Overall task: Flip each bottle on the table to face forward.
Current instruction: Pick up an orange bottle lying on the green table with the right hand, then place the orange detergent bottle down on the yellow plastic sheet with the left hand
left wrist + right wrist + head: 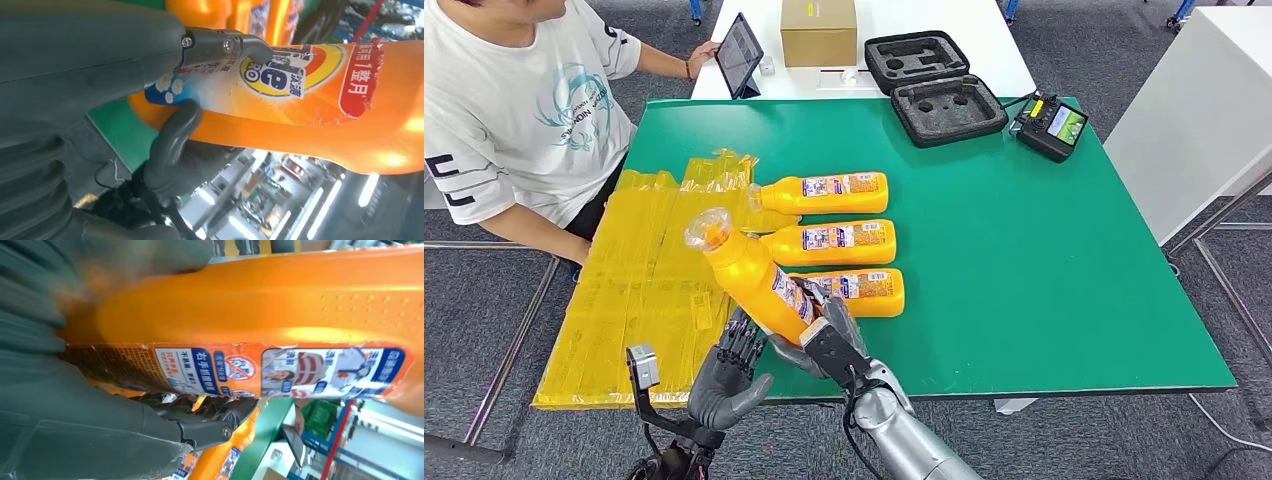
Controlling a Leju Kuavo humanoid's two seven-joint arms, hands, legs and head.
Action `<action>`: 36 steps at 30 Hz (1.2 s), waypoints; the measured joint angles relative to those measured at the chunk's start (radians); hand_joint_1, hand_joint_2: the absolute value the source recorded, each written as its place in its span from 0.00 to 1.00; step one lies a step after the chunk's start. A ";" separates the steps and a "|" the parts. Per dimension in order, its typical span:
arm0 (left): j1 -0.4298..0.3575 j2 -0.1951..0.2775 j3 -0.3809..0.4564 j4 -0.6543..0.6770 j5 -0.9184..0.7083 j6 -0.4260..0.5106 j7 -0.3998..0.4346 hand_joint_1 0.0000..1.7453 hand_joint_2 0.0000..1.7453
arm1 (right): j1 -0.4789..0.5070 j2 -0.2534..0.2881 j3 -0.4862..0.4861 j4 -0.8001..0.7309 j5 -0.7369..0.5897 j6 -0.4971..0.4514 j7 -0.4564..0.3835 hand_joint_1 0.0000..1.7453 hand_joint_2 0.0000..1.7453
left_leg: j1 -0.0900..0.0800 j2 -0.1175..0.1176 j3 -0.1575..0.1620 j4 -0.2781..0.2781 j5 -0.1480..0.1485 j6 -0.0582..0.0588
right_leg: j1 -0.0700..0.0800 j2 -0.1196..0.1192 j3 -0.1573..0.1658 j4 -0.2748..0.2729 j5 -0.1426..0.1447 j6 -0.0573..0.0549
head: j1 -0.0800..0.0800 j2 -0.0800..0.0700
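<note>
Gripping the raised orange bottle (749, 277) in one hand, right hand (829, 338) wrapped round its base, left hand (729, 372) open alongside, we held it above the green table (1044, 270) to turn its label forward

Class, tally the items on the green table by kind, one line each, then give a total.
Orange bottles: 4, with three lying and one held up
Yellow plastic sheet stacks: 1
Black foam cases: 1
Black remote controllers: 1
Total: 7

One tilted orange bottle (749, 272), three bottles (834, 243) flat
</note>
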 joint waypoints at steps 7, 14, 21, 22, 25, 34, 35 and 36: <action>-0.035 0.000 0.013 0.045 -0.027 0.085 -0.005 0.00 1.00 | -0.009 0.026 0.072 0.052 0.046 -0.019 0.010 1.00 1.00 | 0.000 0.000 0.000 0.000 0.000 0.000 | 0.000 0.000 0.000 0.000 0.000 0.000 | 0.000 0.000; -0.056 0.000 0.022 0.068 -0.023 0.100 -0.008 0.00 1.00 | -0.002 0.039 0.111 0.068 0.049 -0.021 0.007 1.00 1.00 | 0.000 0.000 0.000 0.000 0.000 0.000 | 0.001 0.000 -0.001 0.000 0.000 0.000 | -0.002 0.000; -0.061 -0.015 0.039 0.031 -0.063 0.291 -0.103 0.00 1.00 | 0.004 0.047 0.134 0.077 0.050 -0.040 0.012 1.00 1.00 | 0.000 0.000 0.000 0.000 0.000 0.000 | 0.000 0.000 -0.001 0.000 0.000 0.000 | -0.002 0.000; -0.061 -0.018 0.042 0.018 -0.072 0.317 -0.112 0.00 1.00 | 0.004 0.047 0.134 0.078 0.049 -0.043 0.012 1.00 1.00 | 0.000 0.000 0.000 0.000 0.000 0.000 | 0.000 0.000 -0.001 0.000 0.000 0.000 | -0.002 0.000; -0.061 -0.023 0.048 -0.018 -0.083 0.362 -0.134 0.00 1.00 | 0.007 0.046 0.134 0.077 0.048 -0.047 0.015 1.00 1.00 | 0.000 0.000 0.000 0.000 0.000 0.000 | 0.000 0.000 -0.001 0.000 0.000 0.000 | -0.002 0.000; -0.058 -0.025 0.056 -0.095 -0.079 0.380 -0.206 0.00 1.00 | 0.017 0.043 0.140 0.077 0.061 -0.037 0.035 1.00 1.00 | 0.000 0.000 0.000 0.000 0.000 0.000 | 0.001 0.000 -0.001 0.000 0.000 0.000 | -0.002 0.000; -0.057 -0.025 0.056 -0.102 -0.080 0.381 -0.208 0.00 1.00 | 0.017 0.043 0.140 0.077 0.062 -0.036 0.036 1.00 1.00 | 0.000 0.000 0.000 0.000 0.000 0.000 | 0.001 0.000 -0.001 0.000 0.000 0.000 | -0.002 0.000; -0.056 -0.025 0.056 -0.109 -0.081 0.382 -0.210 0.00 1.00 | 0.017 0.043 0.141 0.077 0.062 -0.036 0.036 1.00 1.00 | 0.000 0.000 0.000 0.000 0.000 0.000 | 0.001 0.000 -0.001 0.000 0.000 0.000 | -0.002 0.000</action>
